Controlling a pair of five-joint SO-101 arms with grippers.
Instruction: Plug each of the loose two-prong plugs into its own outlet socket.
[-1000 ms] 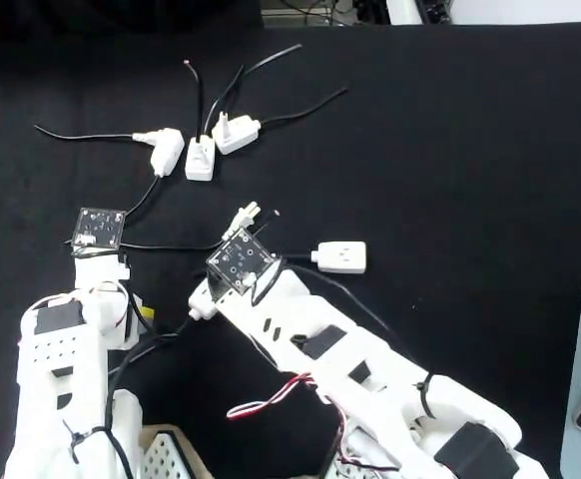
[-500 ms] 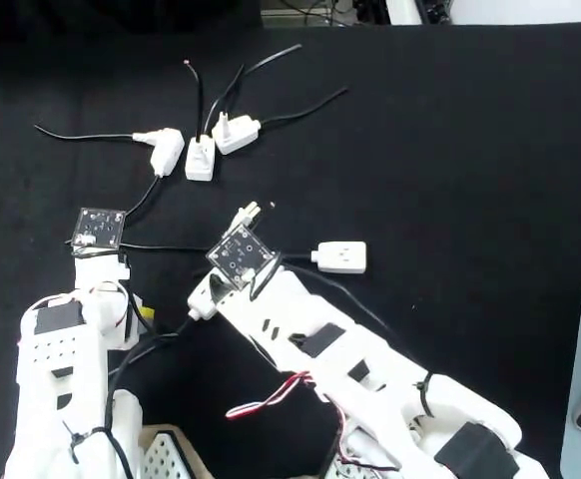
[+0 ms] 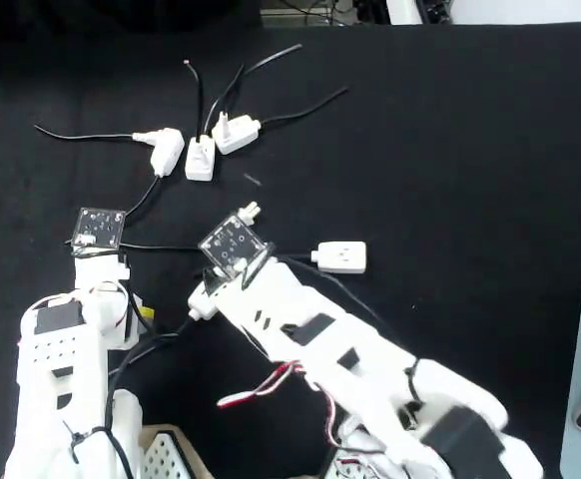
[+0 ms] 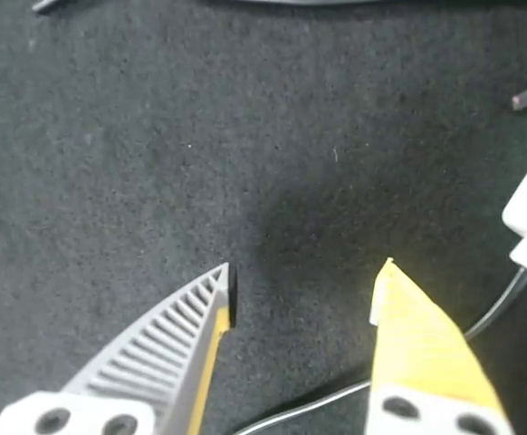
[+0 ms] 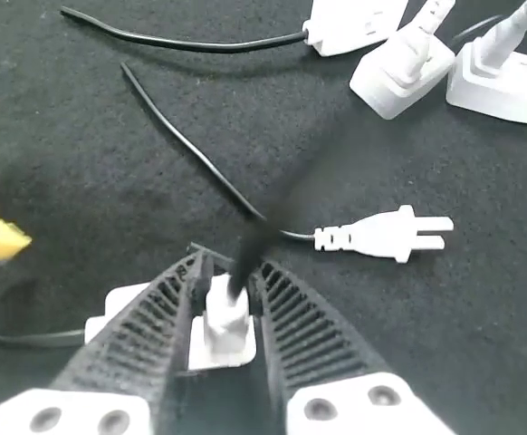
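While the right gripper is clamped on a white plug held deep between its fingers, that plug's prongs are hidden, so I cannot tell which way they face. Its black cord trails forward past a second, loose two-prong plug lying on the mat. A swing toward the outlet socket could snag that plug and drag it along. The socket lies free, apart from both arms, and would likely slide under a push. The left gripper hangs open over bare mat, bracing nothing.
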